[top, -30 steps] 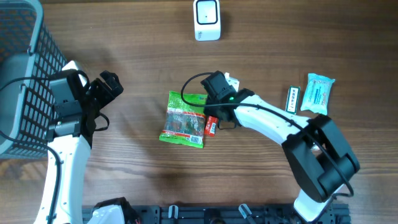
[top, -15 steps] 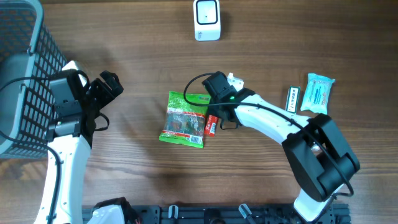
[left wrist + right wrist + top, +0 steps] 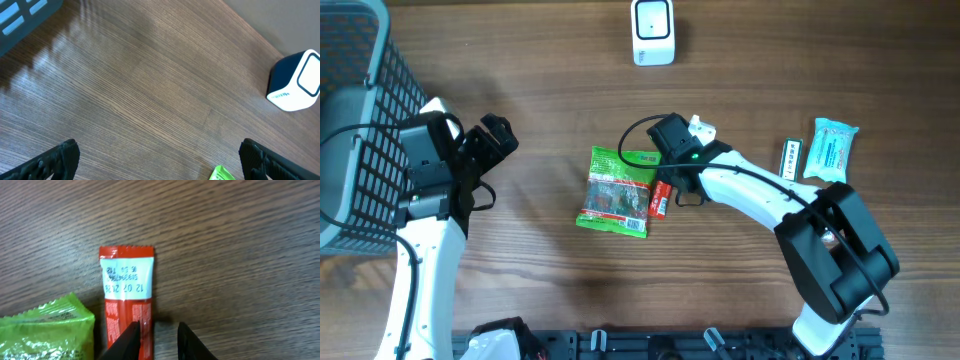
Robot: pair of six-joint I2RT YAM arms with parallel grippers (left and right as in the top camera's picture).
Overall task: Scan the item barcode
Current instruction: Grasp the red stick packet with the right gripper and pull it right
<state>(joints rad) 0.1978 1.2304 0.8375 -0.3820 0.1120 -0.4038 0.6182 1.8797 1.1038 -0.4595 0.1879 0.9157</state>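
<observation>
Right claw (image 3: pixel 158 332), jaws narrowly apart at lower centre, straddles only one edge of the red packet (image 3: pixel 127 297); grip unclear. Pinching there may slip, or nudge the green bag (image 3: pixel 46 330).

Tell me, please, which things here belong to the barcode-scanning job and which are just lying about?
Job in hand: red packet, right under the right gripper; white scanner.
Lying about, as far as this moment shows: green packet; blue packet; dark slim pack; grey basket.
</observation>
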